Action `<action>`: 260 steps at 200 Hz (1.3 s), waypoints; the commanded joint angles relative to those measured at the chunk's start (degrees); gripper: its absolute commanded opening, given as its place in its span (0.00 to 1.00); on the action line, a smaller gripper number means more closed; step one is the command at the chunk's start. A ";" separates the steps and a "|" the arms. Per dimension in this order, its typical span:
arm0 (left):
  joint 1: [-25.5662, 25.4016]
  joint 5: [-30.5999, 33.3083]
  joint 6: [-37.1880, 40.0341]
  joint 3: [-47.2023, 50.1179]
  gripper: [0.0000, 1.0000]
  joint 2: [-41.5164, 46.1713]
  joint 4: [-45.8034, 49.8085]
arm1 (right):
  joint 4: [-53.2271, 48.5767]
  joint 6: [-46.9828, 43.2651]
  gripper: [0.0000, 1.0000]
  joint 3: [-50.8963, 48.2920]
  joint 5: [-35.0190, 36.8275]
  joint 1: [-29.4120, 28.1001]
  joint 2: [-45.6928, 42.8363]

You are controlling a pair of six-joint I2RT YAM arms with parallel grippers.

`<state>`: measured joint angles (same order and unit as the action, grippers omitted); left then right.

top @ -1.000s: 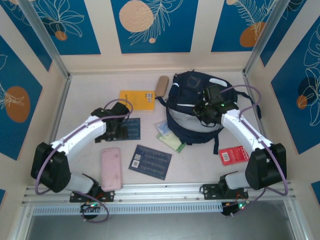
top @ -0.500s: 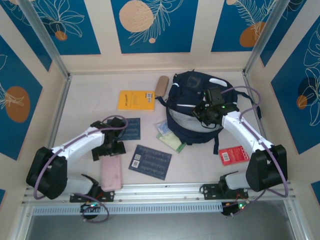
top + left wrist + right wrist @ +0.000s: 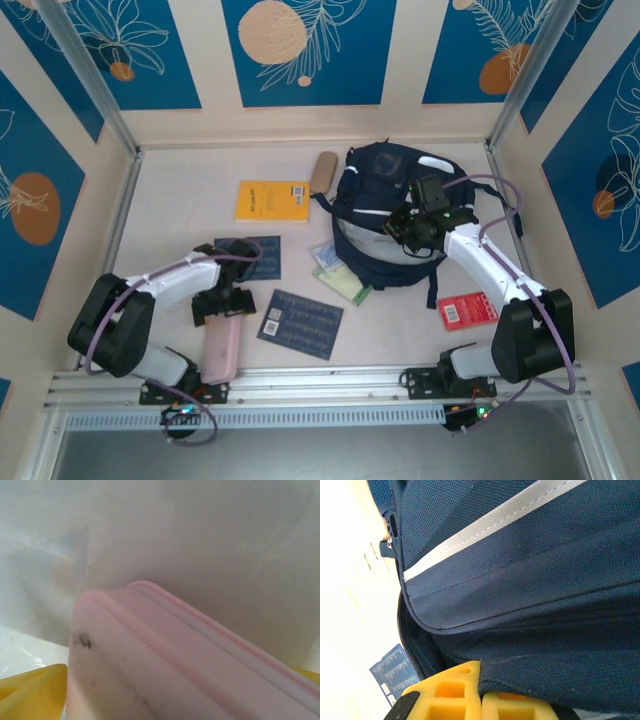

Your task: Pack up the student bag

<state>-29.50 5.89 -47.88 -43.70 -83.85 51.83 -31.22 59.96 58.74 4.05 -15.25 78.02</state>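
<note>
The student bag [image 3: 390, 215] is a dark navy backpack with white stripes, lying at the back right with its mouth toward the table's middle. My right gripper [image 3: 407, 226] is shut on a fold of navy fabric at the bag's rim; in the right wrist view its yellow fingers [image 3: 455, 695] pinch that fold of the bag [image 3: 530, 555]. A pink case [image 3: 222, 350] lies near the front left. My left gripper [image 3: 222, 305] is low over its far end, open. In the left wrist view the pink case [image 3: 165, 670] lies between wide-set yellow fingertips [image 3: 30, 692].
A yellow book [image 3: 272, 200] and a tan roll [image 3: 323, 172] lie at the back. Two navy booklets [image 3: 300, 323] [image 3: 257, 257] sit mid-table. Pale green packets [image 3: 340, 272] lie by the bag's mouth, and a red packet [image 3: 466, 308] by the right arm.
My left arm has drawn back from the navy booklet toward the near edge and come down over the pink case's far end. The right gripper has kept its hold on the bag.
</note>
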 commanded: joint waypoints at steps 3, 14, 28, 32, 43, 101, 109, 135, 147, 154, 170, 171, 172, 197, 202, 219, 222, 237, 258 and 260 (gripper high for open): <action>-0.39 -1.50 0.04 -4.24 0.88 -1.75 -1.38 | 2.13 0.00 0.00 0.59 -1.63 0.22 0.13; -0.39 -1.45 0.35 -6.35 0.83 -3.08 -1.69 | 2.00 -0.01 0.00 0.59 -1.59 0.22 0.05; -0.31 -1.57 0.49 -8.78 0.72 -5.11 -2.00 | 1.95 0.07 0.00 0.50 -1.59 0.22 -0.08; -0.30 -1.58 0.55 -9.42 0.70 -5.72 -2.08 | 1.82 0.07 0.00 0.50 -1.52 0.22 -0.15; -0.30 -1.92 0.75 -11.05 0.65 -7.27 -2.52 | 1.80 0.02 0.00 0.57 -1.44 0.22 -0.32; -0.27 -0.97 2.74 -17.42 0.61 -8.96 -3.19 | 0.98 -2.00 0.00 1.28 -0.80 0.33 -0.37; -0.25 -1.30 2.95 -17.83 0.58 -8.47 -3.07 | 0.90 -2.82 0.05 1.50 -0.73 0.23 -0.30; -0.16 -1.13 2.86 -18.22 0.47 -6.01 -2.23 | -0.40 -4.21 0.39 1.94 0.29 0.17 -0.25; -0.17 -1.29 2.84 -18.18 0.41 -5.17 -1.87 | -1.51 -4.83 0.48 2.48 1.11 -0.16 -0.32; -0.21 -1.63 2.96 -17.97 0.38 -4.90 -1.89 | -2.33 -5.22 0.50 2.99 1.96 -0.48 -0.37; -0.19 -2.16 3.24 -17.51 0.27 -4.61 -1.40 | -3.90 -6.27 0.51 4.12 4.41 -1.83 -0.99; -0.16 -2.14 3.23 -17.49 0.26 -4.59 -1.39 | -4.01 -6.35 0.51 4.20 4.62 -1.90 -1.05; -0.14 -2.21 3.23 -17.48 0.25 -4.62 -1.34 | -4.06 -6.40 0.51 4.24 4.72 -2.07 -1.08; -0.02 -2.13 4.07 -17.44 0.15 -3.23 -0.62 | -5.83 -8.51 0.52 6.04 7.94 -4.51 -2.06; 0.03 -1.84 4.24 -17.66 0.15 -2.66 -0.40 | -6.15 -9.14 0.52 6.42 8.27 -5.06 -2.07; 0.15 -0.36 5.55 -19.21 0.14 -0.57 0.96 | -6.57 -11.89 0.54 7.72 8.61 -7.07 -2.24; 0.26 -0.01 5.82 -19.69 0.14 -0.18 1.37 | -6.57 -12.46 0.55 7.97 8.65 -7.44 -2.29; 0.47 1.50 7.40 -22.15 0.14 1.87 3.34 | -5.89 -15.54 0.55 8.32 6.85 -9.17 -2.49; 0.97 -0.67 11.23 -25.07 0.14 5.60 3.29 | -1.41 -20.97 0.58 6.34 0.02 -10.85 -4.19; 0.99 -1.42 11.78 -25.17 0.14 6.04 2.97 | -0.62 -21.45 0.58 5.94 -0.99 -10.92 -4.52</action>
<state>-29.26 5.76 -41.34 -64.53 -82.98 52.62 -35.31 46.61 65.45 9.91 -24.58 76.58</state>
